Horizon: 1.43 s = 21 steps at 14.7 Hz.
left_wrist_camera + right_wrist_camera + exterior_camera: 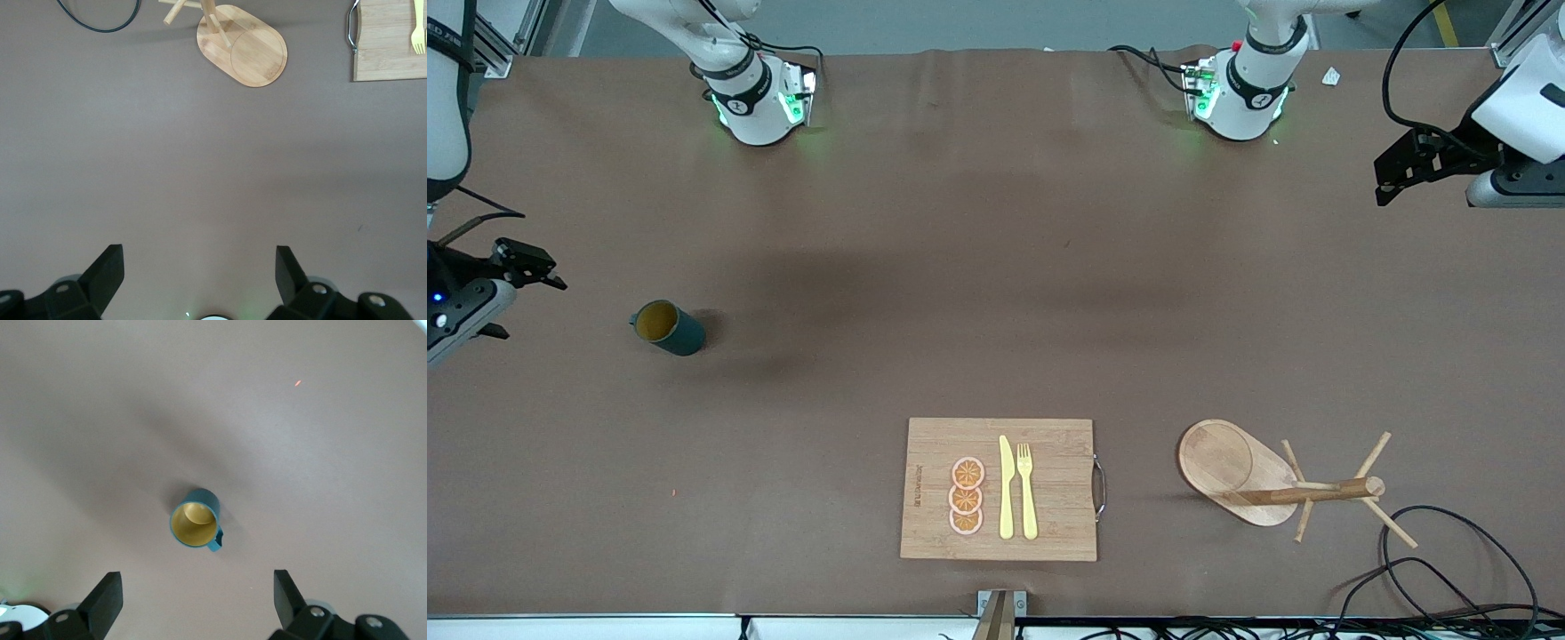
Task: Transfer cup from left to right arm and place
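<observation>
Right gripper [538, 271]: spread wide, nothing between its fingers [103, 597]; it hangs in the air at the right arm's end of the table, touching nothing, over bare table just beside the cup.
Left gripper [1392, 178]: also wide apart, fingers [107, 270] empty; it hangs over bare table at the left arm's end, well apart from the cup.
Cup [668, 328]: stands upright on the brown table [996, 267] toward the right arm's end, free of both grippers. Its long axis is vertical, the mustard-yellow mouth faces up, and in the right wrist view the cup [195, 519] shows its small teal handle on one side of the rim.
Cutting board [999, 489]: lies near the table edge closest to the front camera, midway along it, carrying three orange slices [966, 496], a yellow knife [1006, 487] and a yellow fork [1026, 489].
Wooden mug tree [1280, 480]: stands upright beside the board, toward the left arm's end, its oval base flat on the table and pegs sticking out.
Black cable [1449, 560]: loops at the table corner near the mug tree.
In the way: bare table around the cup, nothing touching it.
</observation>
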### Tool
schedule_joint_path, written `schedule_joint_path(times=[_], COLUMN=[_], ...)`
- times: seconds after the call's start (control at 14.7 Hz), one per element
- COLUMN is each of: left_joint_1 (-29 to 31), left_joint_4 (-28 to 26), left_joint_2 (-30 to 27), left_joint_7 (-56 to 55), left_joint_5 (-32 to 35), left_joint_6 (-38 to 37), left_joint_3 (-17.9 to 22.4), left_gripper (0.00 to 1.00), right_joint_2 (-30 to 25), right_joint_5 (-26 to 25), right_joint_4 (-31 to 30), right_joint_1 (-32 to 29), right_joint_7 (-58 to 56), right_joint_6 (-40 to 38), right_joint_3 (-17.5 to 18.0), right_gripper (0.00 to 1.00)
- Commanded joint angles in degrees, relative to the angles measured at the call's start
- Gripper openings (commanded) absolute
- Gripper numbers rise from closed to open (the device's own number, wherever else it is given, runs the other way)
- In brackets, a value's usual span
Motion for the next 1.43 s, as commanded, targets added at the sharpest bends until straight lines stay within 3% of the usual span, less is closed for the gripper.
schedule_joint_path(times=[0.0, 0.27, 0.61, 0.82, 1.02, 1.36], left_joint_1=[0.0, -0.1, -0.1, -0.4, -0.5, -0.3], left_joint_4=[-0.4, -0.4, -0.2, -0.2, -0.2, -0.2], left_joint_2=[-0.7, -0.7, -0.7, -0.6, -0.5, -0.3], left_joint_7=[1.1, 1.0, 0.9, 0.9, 0.7, 0.6], left_joint_5=[-1.0, -0.9, -0.4, -0.3, -0.6, -1.1], left_joint_6=[0.4, 0.4, 0.4, 0.4, 0.4, 0.3], left_joint_3=[0.0, 0.0, 0.0, 0.0, -0.1, -0.1], left_gripper=[1.00, 1.00, 1.00, 1.00, 1.00, 1.00], right_joint_2=[0.8, 0.9, 0.5, -0.2, -2.6, -6.0], right_joint_5=[-2.6, -2.8, -1.7, -1.4, 2.5, 2.5], right_joint_4=[5.4, 6.5, 6.5, 6.5, 6.2, 5.9], right_joint_1=[-0.1, 0.2, 1.3, 2.5, 2.4, 2.4], right_joint_7=[1.1, 2.8, 29.7, 32.4, 42.3, 48.0], right_joint_6=[-3.7, -5.2, -10.3, -11.3, -13.3, -15.2], right_joint_3=[0.2, 0.2, 0.7, 0.7, 0.4, 0.3], right_gripper=[1.00, 1.00, 1.00, 1.00, 1.00, 1.00])
